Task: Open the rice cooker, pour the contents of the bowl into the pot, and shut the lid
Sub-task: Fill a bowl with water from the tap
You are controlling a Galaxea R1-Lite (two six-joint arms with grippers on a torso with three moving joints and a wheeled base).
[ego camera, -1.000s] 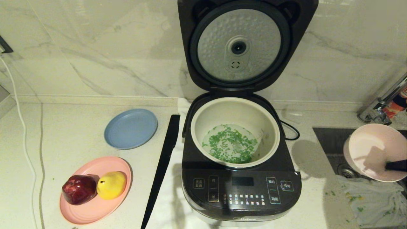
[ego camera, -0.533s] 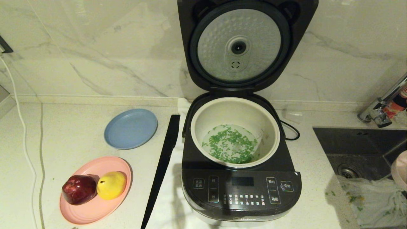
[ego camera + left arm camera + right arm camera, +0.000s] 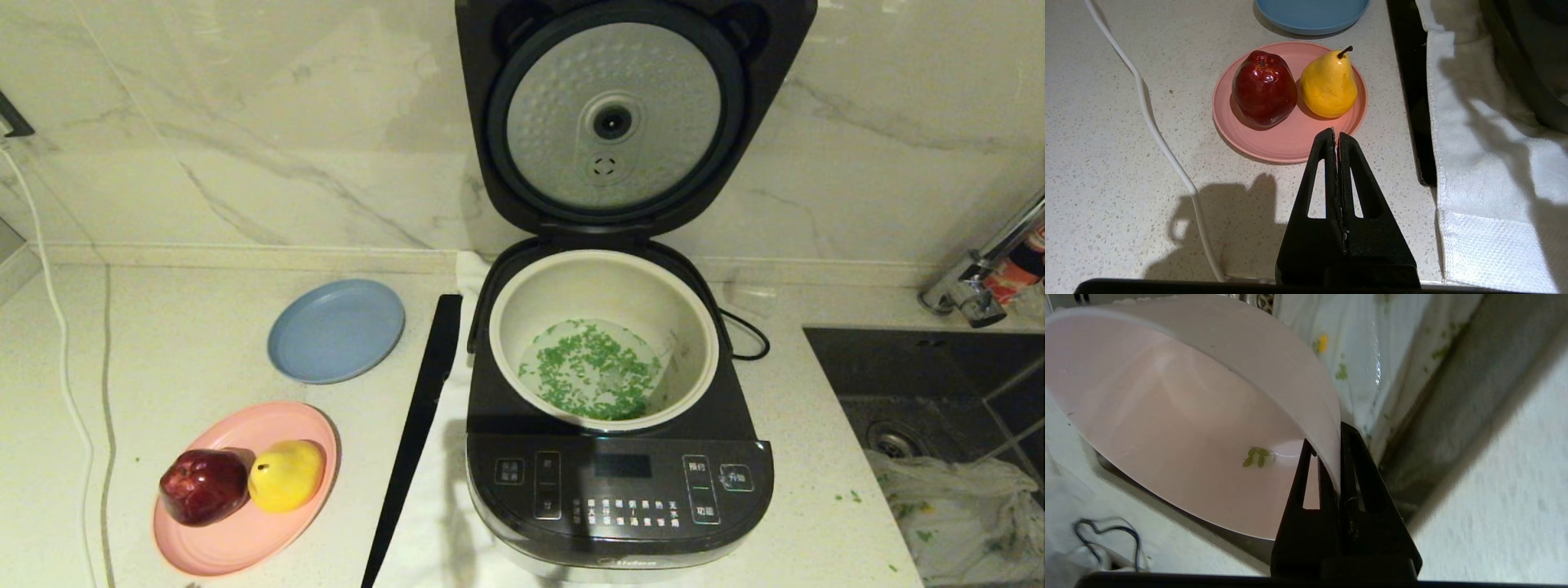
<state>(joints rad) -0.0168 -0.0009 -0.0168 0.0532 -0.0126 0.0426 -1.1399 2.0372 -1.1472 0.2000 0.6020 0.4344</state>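
The rice cooker (image 3: 620,490) stands on the counter with its lid (image 3: 612,122) swung up, the dimpled silver underside facing me. The cream pot (image 3: 510,310) holds green chopped contents (image 3: 592,371) in clear water. The pale pink bowl (image 3: 1167,416) shows only in the right wrist view, tilted over a speckled cloth, with a few green bits stuck inside. My right gripper (image 3: 1337,457) is shut on the bowl's rim. My left gripper (image 3: 1336,136) is shut on nothing, hovering just in front of the pink plate (image 3: 1290,143).
A blue plate (image 3: 336,330) and a pink plate (image 3: 245,539) with a red apple (image 3: 204,486) and yellow pear (image 3: 286,474) lie left of the cooker. A long black strip (image 3: 416,425) and white towel flank it. Right: sink (image 3: 922,367), cloth (image 3: 963,506), faucet (image 3: 980,269).
The pink bowl in my right gripper moved right from above the sink and left the head view. The cooker, pot and left-side things stayed put.
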